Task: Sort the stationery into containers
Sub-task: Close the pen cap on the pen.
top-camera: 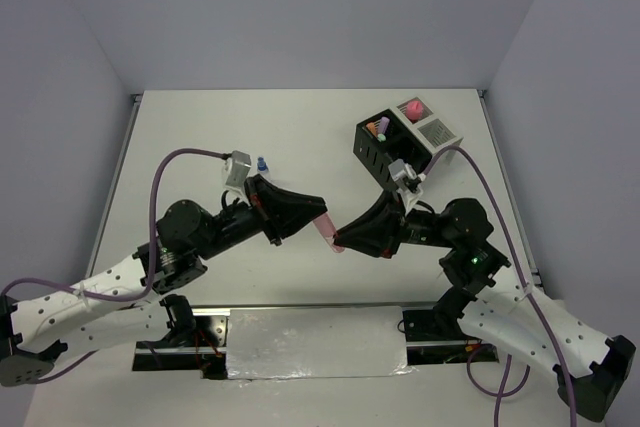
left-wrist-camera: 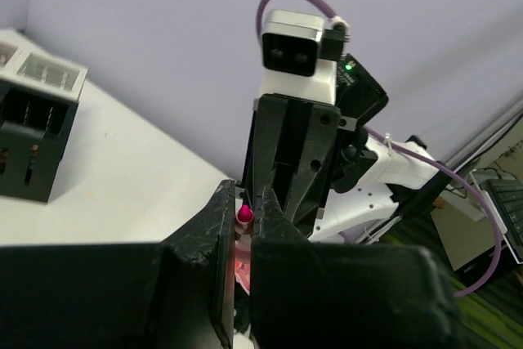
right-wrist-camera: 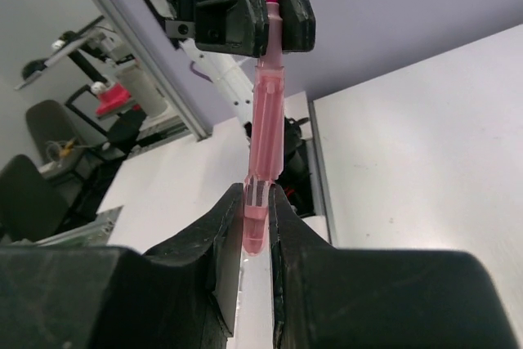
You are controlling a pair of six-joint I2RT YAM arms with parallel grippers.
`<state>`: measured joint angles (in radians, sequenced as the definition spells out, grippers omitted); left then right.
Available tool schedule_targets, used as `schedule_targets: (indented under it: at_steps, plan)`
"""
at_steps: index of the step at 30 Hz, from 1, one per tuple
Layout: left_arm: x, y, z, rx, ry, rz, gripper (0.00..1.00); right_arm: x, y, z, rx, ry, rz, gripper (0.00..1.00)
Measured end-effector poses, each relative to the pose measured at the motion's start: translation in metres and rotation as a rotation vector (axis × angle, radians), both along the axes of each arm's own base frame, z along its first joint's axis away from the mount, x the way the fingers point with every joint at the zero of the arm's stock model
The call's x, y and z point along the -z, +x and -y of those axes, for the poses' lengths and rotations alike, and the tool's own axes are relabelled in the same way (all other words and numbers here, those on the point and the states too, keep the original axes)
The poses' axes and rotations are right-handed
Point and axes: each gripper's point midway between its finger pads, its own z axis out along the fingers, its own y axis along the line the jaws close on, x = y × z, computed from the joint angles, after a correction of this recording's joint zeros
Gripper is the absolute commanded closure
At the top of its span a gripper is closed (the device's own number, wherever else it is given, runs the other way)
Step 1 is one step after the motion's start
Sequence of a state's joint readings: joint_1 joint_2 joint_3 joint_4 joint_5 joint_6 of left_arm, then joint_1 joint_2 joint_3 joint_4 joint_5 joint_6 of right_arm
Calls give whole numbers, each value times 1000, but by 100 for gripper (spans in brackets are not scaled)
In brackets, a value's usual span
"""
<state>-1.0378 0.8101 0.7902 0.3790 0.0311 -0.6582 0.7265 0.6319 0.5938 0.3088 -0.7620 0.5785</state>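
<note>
Translucent pink highlighter (right-wrist-camera: 265, 120), magenta tip apparently bare, pinched at opposite ends by left jaws and right jaws.

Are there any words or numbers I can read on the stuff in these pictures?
None: no word, number or sign can be read anywhere.
The pink highlighter shows no print.
The black box and white box show no label; anything smaller is too blurred to tell.

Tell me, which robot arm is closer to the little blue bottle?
Left. The blue bottle sits close by the left end effector, right beside its wrist. The right end effector is farther off, across the pink highlighter that both grip.
</note>
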Motion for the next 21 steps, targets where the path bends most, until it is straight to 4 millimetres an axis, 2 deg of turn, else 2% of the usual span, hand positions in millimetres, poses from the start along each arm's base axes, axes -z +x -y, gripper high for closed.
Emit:
schedule_targets:
  at_steps: [6, 8, 9, 11, 14, 16, 18, 21]
  plan:
    - [35, 14, -3, -16, 103, -135, 100, 34, 9, -3, 30, -32, 16, 100]
    - [41, 18, -4, -18, 125, -167, 100, 39, 12, -4, 41, -43, 21, 99]
    - [42, 18, -5, -17, 128, -177, 100, 40, 13, -4, 45, -46, 26, 65]
    - [41, 23, -7, -37, 118, -189, 100, 42, 13, -4, 43, -55, 32, 30]
    - [19, 39, -17, -105, 59, -163, 100, 56, 13, -2, 52, -114, -1, 23]
    - [4, 42, -21, -117, 15, -136, 100, 59, 21, -1, 103, -144, -42, 20]
    - [-2, 40, -22, -115, -6, -125, 100, 53, 29, 3, 167, -149, -61, 19]
    - [-4, 39, -23, -109, -36, -125, 100, 35, 30, 7, 199, -106, -74, 23]
